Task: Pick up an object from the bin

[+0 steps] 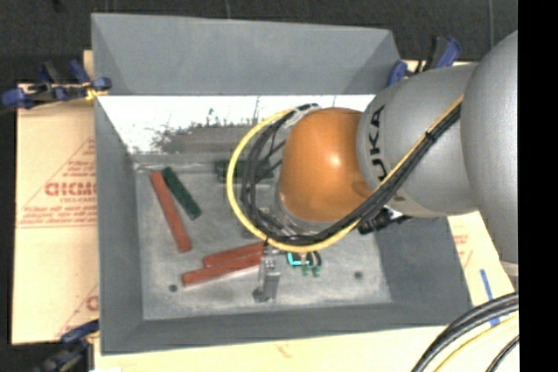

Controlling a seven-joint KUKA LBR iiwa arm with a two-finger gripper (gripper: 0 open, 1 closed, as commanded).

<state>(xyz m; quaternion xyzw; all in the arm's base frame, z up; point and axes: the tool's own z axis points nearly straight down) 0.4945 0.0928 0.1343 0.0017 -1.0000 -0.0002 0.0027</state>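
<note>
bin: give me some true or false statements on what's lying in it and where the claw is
1. A dark green bar lies beside a red-brown bar in the left part of the bin. True.
2. The claw is over the bin's back left corner. False: it is near the front, at the right end of the front red-brown bars.
3. A small teal thing lies just right of the claw. True.
4. The dark green bar lies against the front wall. False: it lies toward the back left.
</note>
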